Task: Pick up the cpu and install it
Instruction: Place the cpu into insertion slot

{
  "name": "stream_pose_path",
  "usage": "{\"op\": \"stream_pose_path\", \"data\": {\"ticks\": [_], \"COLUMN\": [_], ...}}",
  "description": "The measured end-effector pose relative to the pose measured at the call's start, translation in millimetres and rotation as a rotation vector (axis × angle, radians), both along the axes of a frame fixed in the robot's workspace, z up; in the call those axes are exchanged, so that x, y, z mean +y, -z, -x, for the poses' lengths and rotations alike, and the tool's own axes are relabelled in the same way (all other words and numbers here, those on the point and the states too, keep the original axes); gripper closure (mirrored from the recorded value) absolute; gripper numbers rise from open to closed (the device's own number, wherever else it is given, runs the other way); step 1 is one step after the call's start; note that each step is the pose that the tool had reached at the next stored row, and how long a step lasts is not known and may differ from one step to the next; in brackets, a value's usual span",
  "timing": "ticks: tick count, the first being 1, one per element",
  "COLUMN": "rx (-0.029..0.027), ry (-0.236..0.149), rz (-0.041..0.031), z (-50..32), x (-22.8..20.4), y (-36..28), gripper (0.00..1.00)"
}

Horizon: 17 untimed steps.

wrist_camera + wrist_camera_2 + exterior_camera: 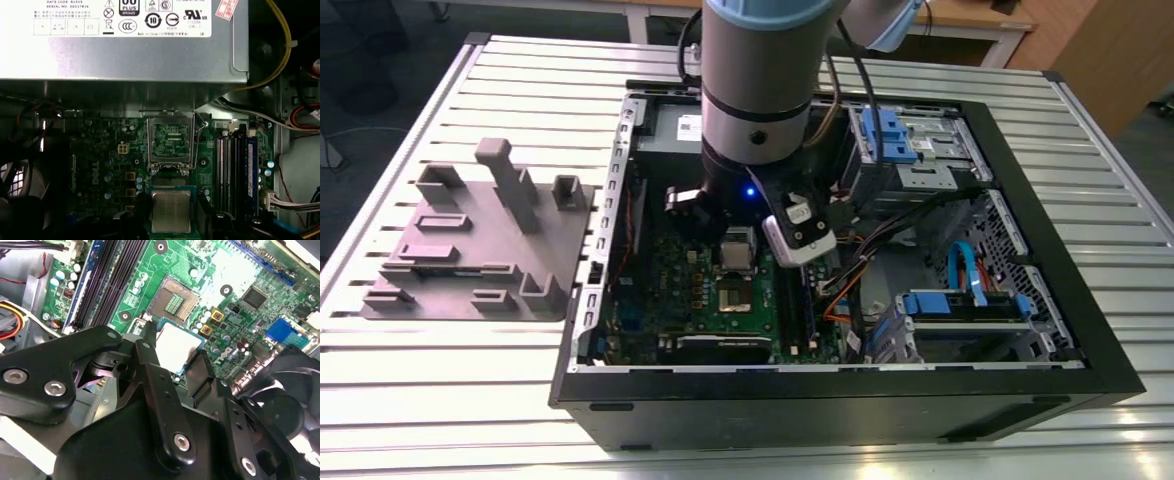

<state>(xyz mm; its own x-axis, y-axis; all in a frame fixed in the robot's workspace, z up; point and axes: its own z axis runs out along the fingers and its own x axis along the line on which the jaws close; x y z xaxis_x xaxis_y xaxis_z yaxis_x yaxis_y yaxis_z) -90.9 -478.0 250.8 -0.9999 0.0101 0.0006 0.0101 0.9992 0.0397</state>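
Noted black fingers [149,360] of the gripper [176,360] set narrow, clamping opposite edges of the small flat square cpu [177,342], silvery-grey metal top. Found cpu hanging just beside the open square pin socket [172,300] on the green motherboard [185,257], above board level, not seated. Judged best practice: centre squarely over socket, keep chip flat, match orientation, lower straight without sliding across pins. Logged grey plastic plate with upright blocks [480,250] well apart from socket, outside the black computer case [854,400].
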Motion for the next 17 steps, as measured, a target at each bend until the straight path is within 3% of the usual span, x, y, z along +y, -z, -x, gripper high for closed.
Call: {"op": "stream_pose_path", "data": {"ticks": [11, 17], "rx": [0.0000, 0.0000], "ry": [0.000, 0.000], "rz": [-0.0001, 0.0000], "z": [-0.1, -0.1], "x": [-0.7, -1.0], "y": [1.7, 5.7], "gripper": [0.53, 0.53]}}
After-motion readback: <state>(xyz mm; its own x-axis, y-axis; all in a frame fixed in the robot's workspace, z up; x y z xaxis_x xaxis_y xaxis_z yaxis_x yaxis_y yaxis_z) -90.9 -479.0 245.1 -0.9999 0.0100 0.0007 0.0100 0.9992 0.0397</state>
